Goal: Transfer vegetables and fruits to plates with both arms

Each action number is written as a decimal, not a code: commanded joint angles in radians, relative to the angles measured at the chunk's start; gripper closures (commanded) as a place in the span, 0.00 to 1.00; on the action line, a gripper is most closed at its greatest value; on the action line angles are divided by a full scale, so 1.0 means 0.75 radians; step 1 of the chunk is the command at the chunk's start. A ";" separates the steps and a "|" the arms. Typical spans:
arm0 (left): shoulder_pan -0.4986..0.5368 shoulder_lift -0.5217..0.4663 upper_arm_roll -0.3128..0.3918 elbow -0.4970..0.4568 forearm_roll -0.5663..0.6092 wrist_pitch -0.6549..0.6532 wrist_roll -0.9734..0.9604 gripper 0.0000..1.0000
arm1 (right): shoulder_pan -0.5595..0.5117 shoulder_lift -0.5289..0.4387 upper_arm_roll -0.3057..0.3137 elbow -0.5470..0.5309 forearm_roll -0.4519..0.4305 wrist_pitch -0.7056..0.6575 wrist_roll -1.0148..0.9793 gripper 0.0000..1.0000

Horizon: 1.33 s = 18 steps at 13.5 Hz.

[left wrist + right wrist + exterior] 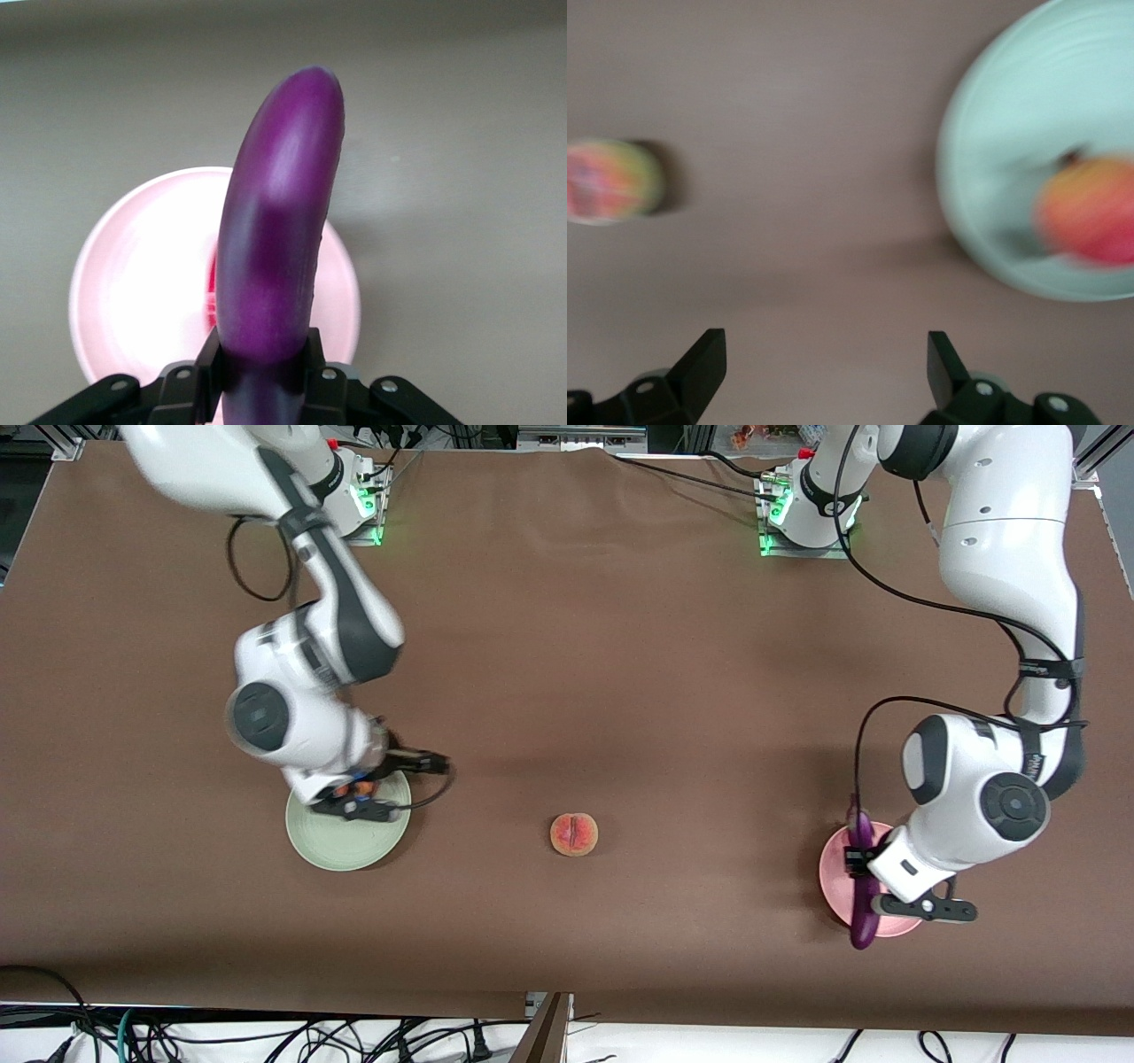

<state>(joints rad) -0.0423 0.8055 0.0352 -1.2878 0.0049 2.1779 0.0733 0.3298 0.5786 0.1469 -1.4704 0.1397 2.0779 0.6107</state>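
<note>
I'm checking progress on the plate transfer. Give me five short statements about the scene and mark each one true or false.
1. The left pincer is shut on the eggplant over the pink plate. True.
2. The peach lies on the green plate. False: it lies on the bare table, between the two plates.
3. The right pincer holds a fruit. False: it is open with nothing in it.
4. A red-yellow fruit lies on the green plate. True.
5. The pink plate is bare under the eggplant. False: something red shows there.
</note>
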 commanded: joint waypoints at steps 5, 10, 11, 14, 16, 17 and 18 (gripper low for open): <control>0.120 0.079 -0.006 0.013 0.016 0.031 0.183 1.00 | 0.329 0.449 -0.012 0.246 -0.037 0.914 0.343 0.00; 0.120 0.096 -0.006 0.015 0.020 0.109 0.162 0.48 | 0.360 0.629 -0.059 0.412 -0.117 1.017 0.194 0.00; 0.120 0.096 -0.006 0.017 0.020 0.129 0.160 0.18 | 0.364 0.648 -0.063 0.414 -0.119 1.048 0.192 0.00; 0.110 0.094 -0.006 0.034 0.014 0.123 0.152 0.00 | 0.417 0.687 -0.130 0.406 -0.188 1.089 0.135 0.00; 0.112 0.084 -0.008 0.036 -0.006 0.117 0.150 0.00 | 0.419 0.691 -0.143 0.402 -0.215 1.087 0.125 0.00; 0.112 0.080 -0.008 0.036 -0.027 0.113 0.150 0.00 | 0.421 0.697 -0.151 0.390 -0.255 1.089 0.133 0.00; 0.110 0.076 -0.008 0.042 -0.029 0.095 0.150 0.00 | 0.421 0.707 -0.151 0.384 -0.282 1.091 0.135 0.00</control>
<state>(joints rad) 0.0405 0.8725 0.0310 -1.2716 -0.0010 2.2754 0.1845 0.6365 1.0764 0.0478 -1.2066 -0.0346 2.8836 0.7201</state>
